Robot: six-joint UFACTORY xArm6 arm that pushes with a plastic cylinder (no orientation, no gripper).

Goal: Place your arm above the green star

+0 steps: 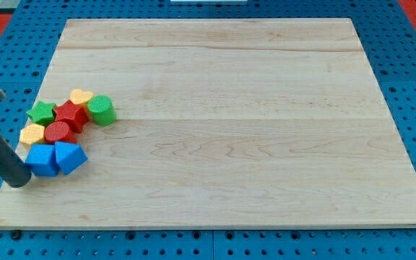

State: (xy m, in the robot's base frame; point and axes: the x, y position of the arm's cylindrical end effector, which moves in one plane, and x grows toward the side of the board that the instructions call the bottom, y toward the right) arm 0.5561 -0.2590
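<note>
The green star [42, 112] lies near the board's left edge, at the left end of a tight cluster of blocks. My rod comes in from the view's left edge and slants down; my tip [22, 180] rests on the board at the lower left. The tip is below the green star in the view and just left of the blue cube [42, 160], close to it or touching it. A yellow block [32, 134] lies between the star and the blue cube.
The cluster also holds a red star [70, 114], a red cylinder [59, 132], a yellow heart [81, 97], a green cylinder [101, 110] and a second blue block [70, 156]. The wooden board [237, 130] sits on a blue perforated table.
</note>
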